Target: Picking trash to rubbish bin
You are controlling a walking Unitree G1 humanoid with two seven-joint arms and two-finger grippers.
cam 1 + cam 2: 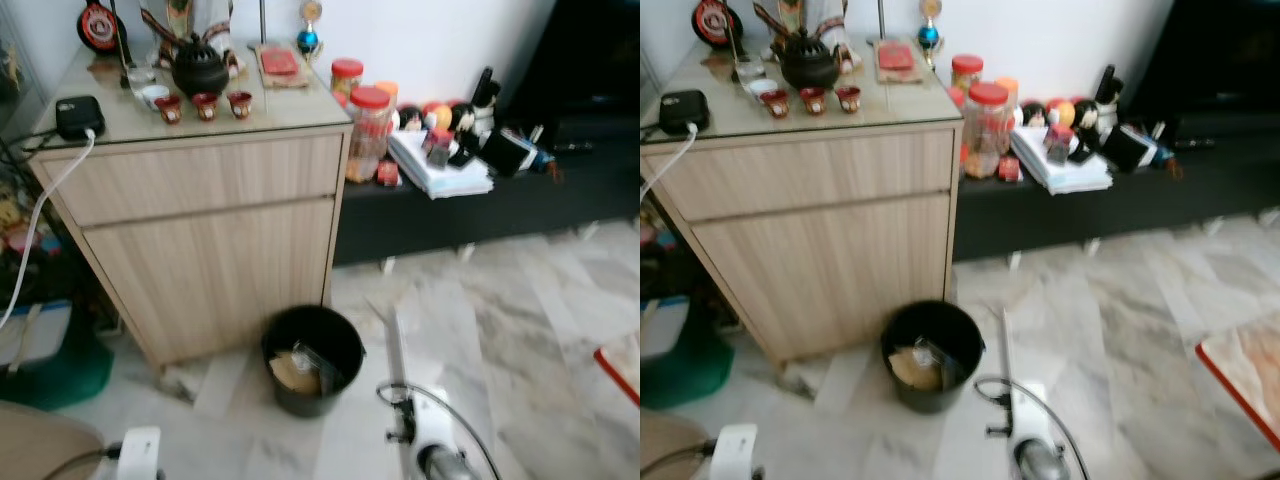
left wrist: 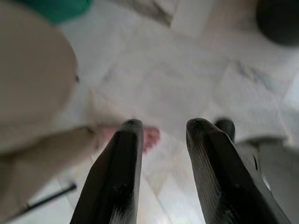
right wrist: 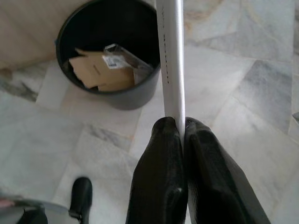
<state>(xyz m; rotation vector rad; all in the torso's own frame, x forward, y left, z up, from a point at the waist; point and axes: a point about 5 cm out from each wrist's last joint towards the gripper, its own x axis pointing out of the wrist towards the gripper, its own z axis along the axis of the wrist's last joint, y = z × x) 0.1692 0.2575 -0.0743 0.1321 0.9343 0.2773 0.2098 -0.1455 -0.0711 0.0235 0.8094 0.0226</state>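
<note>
Marble floor [image 1: 520, 300] in pale grey-veined tiles runs to a light wooden cabinet [image 1: 210, 250] and a low black table [image 1: 470, 215]. One black rubbish bin [image 1: 312, 358] stands just beside the cabinet, holding brown cardboard [image 3: 96, 70]. Three small red cups [image 1: 205, 105] sit on top. Right hand [image 3: 183, 128] pinches one white strip [image 3: 170, 60]; left hand [image 2: 163, 135] is narrowly parted, holding nothing.

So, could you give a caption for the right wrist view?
Right gripper pinching a long white strip beside the black bin holding cardboard.
</note>
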